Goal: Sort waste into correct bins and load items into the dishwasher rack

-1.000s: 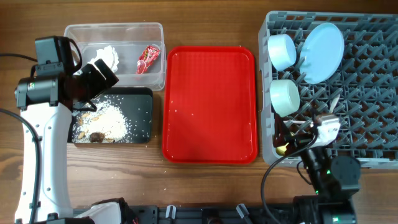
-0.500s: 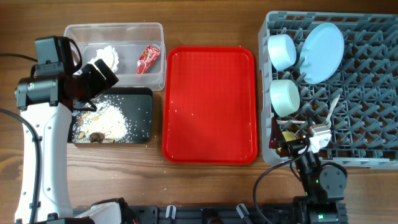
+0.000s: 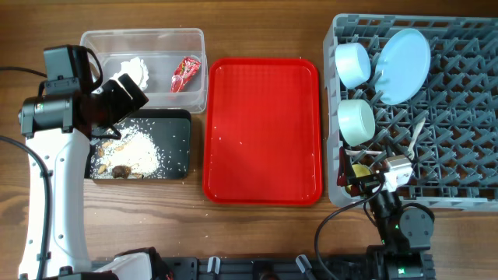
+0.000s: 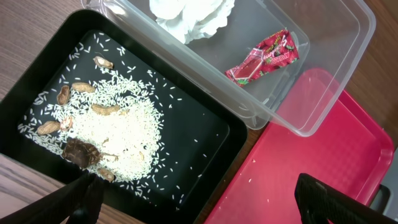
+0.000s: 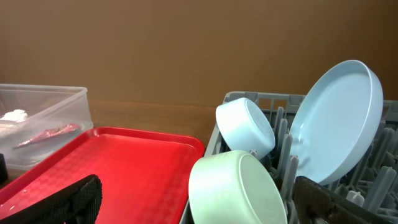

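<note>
Cup (image 3: 359, 170) mostly beneath right pincer (image 3: 364, 180)

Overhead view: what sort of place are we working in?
Likely a mock dish-clearing station on a wooden table: grey dishwasher rack holding a plate, red serving tray and black scrap tray.

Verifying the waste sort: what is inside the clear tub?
The clear tub holds a crumpled white tissue and a red wrapper. Overhead, the left arm covers its near-left corner, so anything there is hidden.
</note>
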Robot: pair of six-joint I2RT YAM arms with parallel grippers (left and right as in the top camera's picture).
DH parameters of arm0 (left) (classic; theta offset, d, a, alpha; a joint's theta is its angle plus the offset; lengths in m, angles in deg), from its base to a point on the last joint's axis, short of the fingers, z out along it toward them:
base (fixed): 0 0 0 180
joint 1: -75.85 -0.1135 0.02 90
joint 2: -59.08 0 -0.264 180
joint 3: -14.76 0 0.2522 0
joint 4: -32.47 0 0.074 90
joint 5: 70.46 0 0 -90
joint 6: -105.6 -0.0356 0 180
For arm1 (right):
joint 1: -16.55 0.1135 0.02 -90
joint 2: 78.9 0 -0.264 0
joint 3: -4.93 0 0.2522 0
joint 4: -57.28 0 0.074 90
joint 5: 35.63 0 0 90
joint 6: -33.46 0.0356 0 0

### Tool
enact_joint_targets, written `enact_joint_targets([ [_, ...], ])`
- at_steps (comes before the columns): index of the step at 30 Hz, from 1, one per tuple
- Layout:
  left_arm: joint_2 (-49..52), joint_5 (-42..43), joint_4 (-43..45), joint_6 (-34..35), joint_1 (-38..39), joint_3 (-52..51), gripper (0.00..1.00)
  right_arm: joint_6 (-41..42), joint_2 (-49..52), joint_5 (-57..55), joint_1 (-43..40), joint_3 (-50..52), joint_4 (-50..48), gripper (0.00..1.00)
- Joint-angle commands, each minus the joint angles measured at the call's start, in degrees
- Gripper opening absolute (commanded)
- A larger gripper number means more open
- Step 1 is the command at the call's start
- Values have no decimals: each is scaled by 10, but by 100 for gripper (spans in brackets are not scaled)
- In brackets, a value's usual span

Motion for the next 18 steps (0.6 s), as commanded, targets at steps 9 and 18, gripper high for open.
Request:
enact_joint_targets([
  [9,-4,-1,1,-1,-3,7,100,-11,-8,-8,3,1,0,100],
  [18,-45,-14,-7,-8,-2,4,100,-11,-8,-8,3,1,0,100],
])
